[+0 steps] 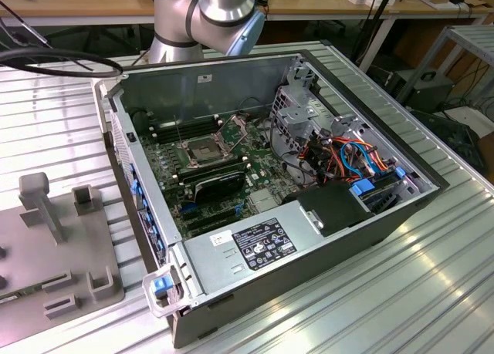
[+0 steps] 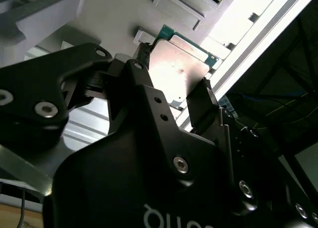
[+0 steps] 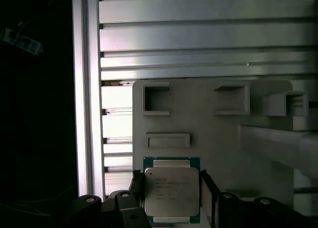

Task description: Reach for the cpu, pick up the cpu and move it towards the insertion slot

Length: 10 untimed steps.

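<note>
The cpu [image 3: 171, 200], a pale silver square chip on a green edge, sits between my gripper's [image 3: 171, 181] two black fingers [image 3: 137, 186] in both wrist views. The fingers touch its opposite edges, so the gripper [image 2: 175, 68] is shut on the cpu [image 2: 181, 76], over a grey fixture plate [image 3: 198, 114]. Whether the chip rests on the plate or hangs just above it, I cannot tell. The insertion slot [image 1: 202, 150], a silver-framed socket with a dark centre and its flap raised, lies on the green board inside the open computer case [image 1: 255, 161].
The grey fixture plate [image 1: 46, 246] with raised blocks lies on the ribbed metal table [image 1: 432, 277] at the exterior view's left. The arm's base [image 1: 204, 15] stands behind the case. A black card [image 1: 220, 186], drive cage [image 1: 301, 111], cables and power supply [image 1: 255, 246] crowd the case.
</note>
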Motion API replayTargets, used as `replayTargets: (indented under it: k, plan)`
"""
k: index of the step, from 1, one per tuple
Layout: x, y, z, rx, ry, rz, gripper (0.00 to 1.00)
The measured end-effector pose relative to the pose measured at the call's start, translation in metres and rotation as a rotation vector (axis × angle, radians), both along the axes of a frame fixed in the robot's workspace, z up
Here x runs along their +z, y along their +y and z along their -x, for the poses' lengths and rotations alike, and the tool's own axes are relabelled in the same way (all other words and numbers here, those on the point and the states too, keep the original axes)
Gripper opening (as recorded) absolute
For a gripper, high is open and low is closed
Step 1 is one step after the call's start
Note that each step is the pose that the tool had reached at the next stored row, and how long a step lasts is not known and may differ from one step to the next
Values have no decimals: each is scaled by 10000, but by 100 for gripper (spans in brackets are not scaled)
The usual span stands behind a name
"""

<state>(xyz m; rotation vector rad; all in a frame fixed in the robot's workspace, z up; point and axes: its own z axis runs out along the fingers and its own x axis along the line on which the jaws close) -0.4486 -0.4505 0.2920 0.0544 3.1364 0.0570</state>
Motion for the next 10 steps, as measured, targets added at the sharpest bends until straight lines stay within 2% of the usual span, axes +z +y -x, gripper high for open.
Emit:
replayTargets:
  k: [2, 10]
  plan:
    - [29, 0, 0, 1, -2, 1, 55]
    - [31, 0, -18, 0, 0, 5, 55]
